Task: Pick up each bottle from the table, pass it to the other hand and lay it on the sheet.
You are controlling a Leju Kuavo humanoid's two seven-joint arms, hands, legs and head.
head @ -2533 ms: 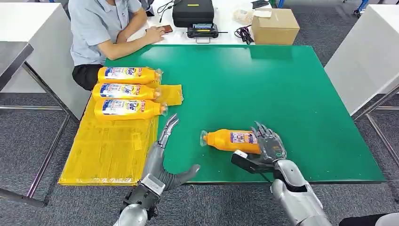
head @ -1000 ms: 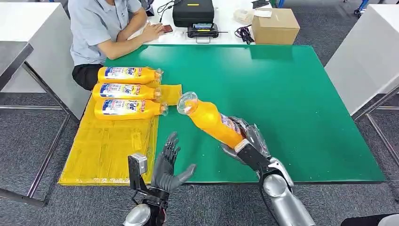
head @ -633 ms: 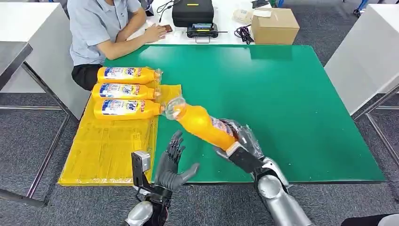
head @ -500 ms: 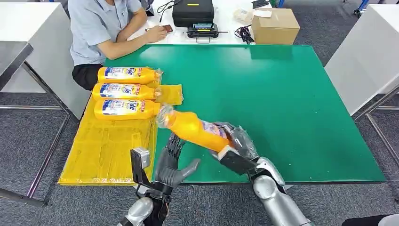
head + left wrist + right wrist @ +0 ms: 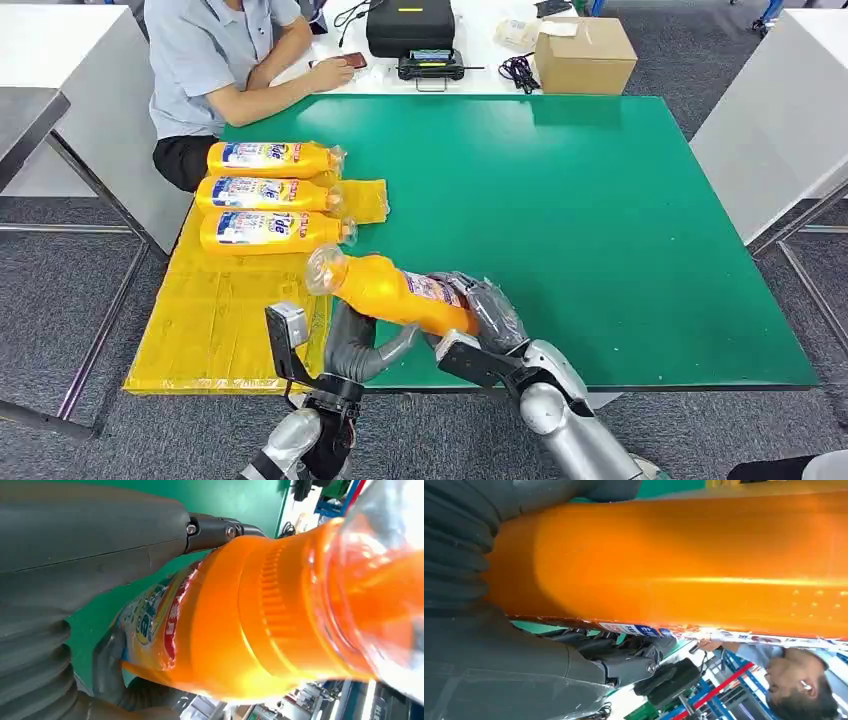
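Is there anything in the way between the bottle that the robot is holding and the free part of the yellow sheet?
Nothing visible blocks it. The held bottle is in the right robot hand, above the left robot hand. The bare part of the yellow sheet lies just beside it. The three laid bottles are farther back.

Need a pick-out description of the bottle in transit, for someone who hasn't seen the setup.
Start at the green table, then its near edge beside the yellow sheet. The bottle in transit is orange, held above the table in the right robot hand, over the left robot hand. The three other bottles lie on the sheet.
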